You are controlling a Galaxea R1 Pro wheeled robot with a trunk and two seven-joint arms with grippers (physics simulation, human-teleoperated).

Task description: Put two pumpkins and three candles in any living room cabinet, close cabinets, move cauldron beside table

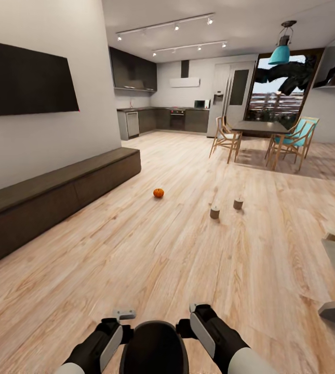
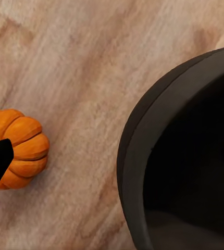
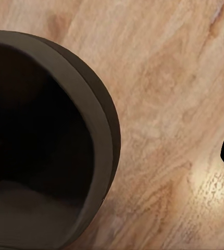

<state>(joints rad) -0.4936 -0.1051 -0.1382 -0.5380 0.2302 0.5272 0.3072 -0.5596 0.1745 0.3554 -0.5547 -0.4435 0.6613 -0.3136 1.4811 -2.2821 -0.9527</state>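
In the head view, 1 pumpkin (image 1: 158, 192) sits on the plank floor (image 1: 136, 249) near the closed cabinet (image 1: 48, 195) along the wall. 2 candles (image 1: 215, 212) (image 1: 238, 203) stand further right, a third (image 1: 334, 235) by the picture's edge. The left wrist view shows another pumpkin (image 2: 19, 148) beside a dark round cauldron (image 2: 143, 151). Whether the left claw (image 1: 124, 315) or right claw (image 1: 201, 311) is clenched cannot be told.

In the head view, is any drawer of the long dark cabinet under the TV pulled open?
No. The cabinet shows flush, closed dark fronts along its whole length, with no pale interior exposed.
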